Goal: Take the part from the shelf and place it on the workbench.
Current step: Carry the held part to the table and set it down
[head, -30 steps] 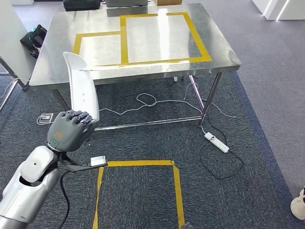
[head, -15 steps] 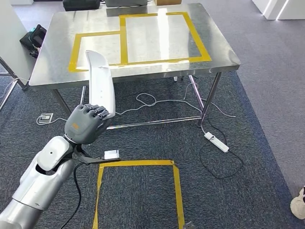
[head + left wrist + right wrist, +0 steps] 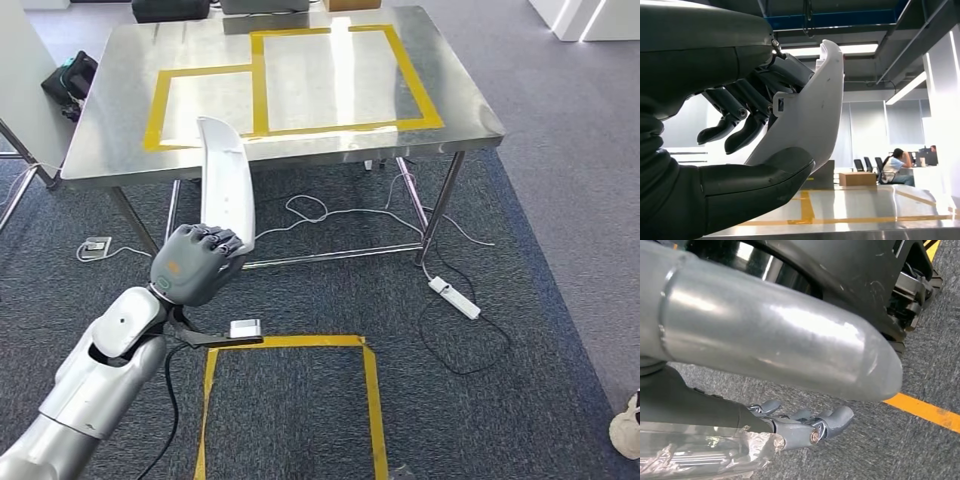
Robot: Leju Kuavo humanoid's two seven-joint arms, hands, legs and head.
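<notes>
A long curved white plastic part point(image 3: 226, 185) stands upright in my left hand point(image 3: 196, 262), which grips its lower end. Its top end overlaps the front edge of the steel workbench point(image 3: 121, 90) in the head view, at the bench's front left. The left wrist view shows the part point(image 3: 813, 115) clamped between the thumb point(image 3: 753, 180) and the dark fingers point(image 3: 734, 135), with the workbench top point(image 3: 866, 200) beyond it. My right hand point(image 3: 806, 427) hangs over the carpet with its fingers stretched out and nothing in them.
Yellow tape point(image 3: 411, 75) marks two rectangles on the bench top. A yellow taped square point(image 3: 290, 342) lies on the carpet before me. Cables and a white power strip point(image 3: 454, 297) lie under the bench's right side. A black bag point(image 3: 72, 80) sits at far left.
My left arm has swung right and forward, carrying the white part from the bench's left corner toward the front edge below the left taped rectangle. The grip is unchanged.
</notes>
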